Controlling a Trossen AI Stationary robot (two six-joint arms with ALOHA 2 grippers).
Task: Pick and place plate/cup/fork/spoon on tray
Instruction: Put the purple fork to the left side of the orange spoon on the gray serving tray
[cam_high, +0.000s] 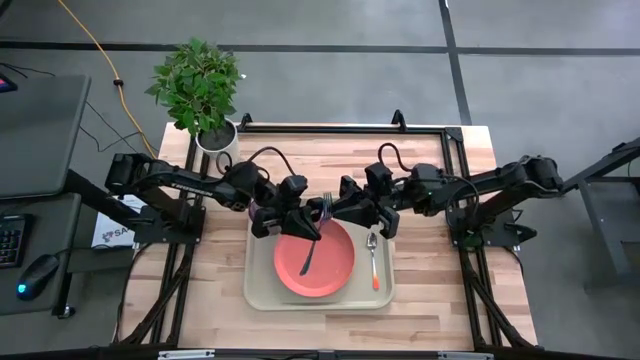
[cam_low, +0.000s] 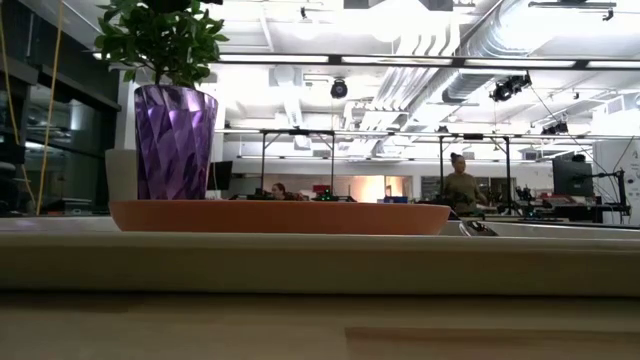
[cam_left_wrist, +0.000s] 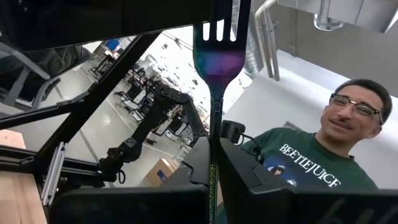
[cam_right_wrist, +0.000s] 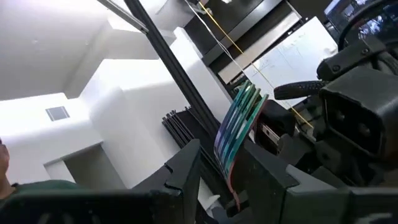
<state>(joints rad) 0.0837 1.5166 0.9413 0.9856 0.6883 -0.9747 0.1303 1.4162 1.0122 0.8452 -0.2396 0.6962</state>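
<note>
The fork is in the air over the orange plate, tines up, with my left gripper shut on it. In the high view its handle shows over the plate. My right gripper reaches in from the right. Its fingers stand on either side of the fork's tines, with a gap showing on one side. The plate lies on the beige tray. The spoon lies on the tray right of the plate. The purple cup stands on the tray's far left part. My left gripper pinches the fork's thin neck, just below the tines, between its two fingers. The fingers slant upward and the fork stands across them, its tines above the fingertips. The fork is lifted clear above the plate. Whether my right gripper touches the tines I cannot tell.
A white pot with a green plant stands at the table's far left corner, close behind the cup. Both arms meet over the tray's far half. A person shows beyond the table in the left wrist view.
</note>
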